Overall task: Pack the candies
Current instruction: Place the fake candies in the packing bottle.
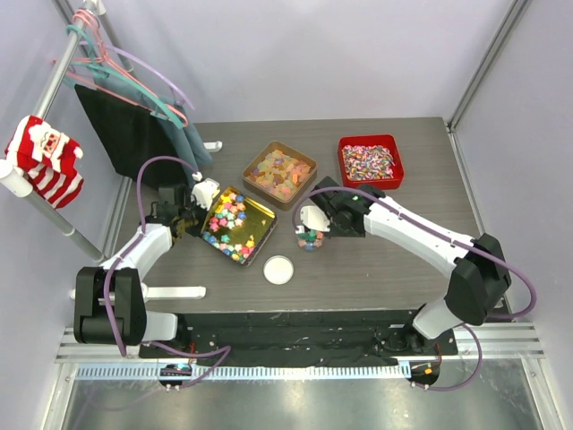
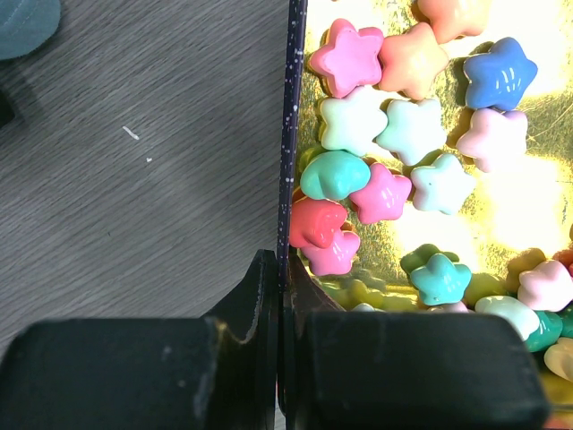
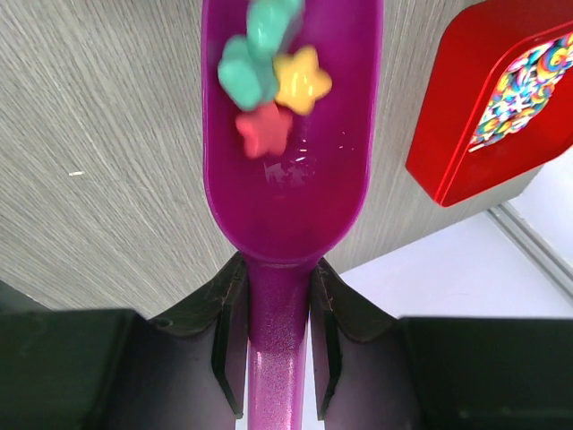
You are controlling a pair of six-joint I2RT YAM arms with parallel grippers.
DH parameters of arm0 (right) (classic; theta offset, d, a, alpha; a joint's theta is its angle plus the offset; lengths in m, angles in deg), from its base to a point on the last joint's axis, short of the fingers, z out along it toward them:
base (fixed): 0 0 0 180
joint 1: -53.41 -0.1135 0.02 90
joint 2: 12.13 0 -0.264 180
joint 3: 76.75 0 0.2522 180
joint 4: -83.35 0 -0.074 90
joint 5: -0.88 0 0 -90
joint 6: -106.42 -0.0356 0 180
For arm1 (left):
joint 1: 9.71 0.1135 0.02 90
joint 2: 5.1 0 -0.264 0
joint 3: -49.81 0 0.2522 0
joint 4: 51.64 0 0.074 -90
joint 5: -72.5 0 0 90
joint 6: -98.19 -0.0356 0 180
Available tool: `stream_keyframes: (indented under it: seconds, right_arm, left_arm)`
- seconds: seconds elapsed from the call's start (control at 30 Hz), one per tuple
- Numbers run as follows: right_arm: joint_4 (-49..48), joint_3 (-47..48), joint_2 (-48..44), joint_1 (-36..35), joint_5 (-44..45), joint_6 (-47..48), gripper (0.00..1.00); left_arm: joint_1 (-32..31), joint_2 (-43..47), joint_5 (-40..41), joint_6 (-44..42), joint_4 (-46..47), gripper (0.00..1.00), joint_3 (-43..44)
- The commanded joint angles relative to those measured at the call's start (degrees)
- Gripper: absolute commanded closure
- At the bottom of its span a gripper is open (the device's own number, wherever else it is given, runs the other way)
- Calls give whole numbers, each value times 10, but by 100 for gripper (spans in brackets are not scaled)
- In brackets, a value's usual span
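The candies are bright star-shaped sweets lying in a gold tin left of centre, which sits tilted. My left gripper is shut on the tin's left wall; in the left wrist view the fingers pinch the dark rim with candies just inside. My right gripper is shut on the handle of a purple scoop that carries a few candies. A small clear jar with candies in it stands just below that gripper.
A white round lid lies near the front. A brown tin of pale gummies and a red tin of speckled sweets stand at the back; the red tin also shows in the right wrist view. Hangers and cloth hang at the far left.
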Motion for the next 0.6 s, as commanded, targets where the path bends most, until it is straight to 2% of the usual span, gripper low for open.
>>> stream_keyframes:
  seconds: [0.0,0.4,0.57]
  right_arm:
    - [13,30,12,-10,41,15,99]
    - [10,57,31,-31,79,27,99]
    - [-1,75,0,-29,47,19,99]
  left_arm:
    - [0,16,-19,12,50,100,10]
    - [-1,12,-17,10,50,100,10]
    - [0,9,-20,10,51,100,10]
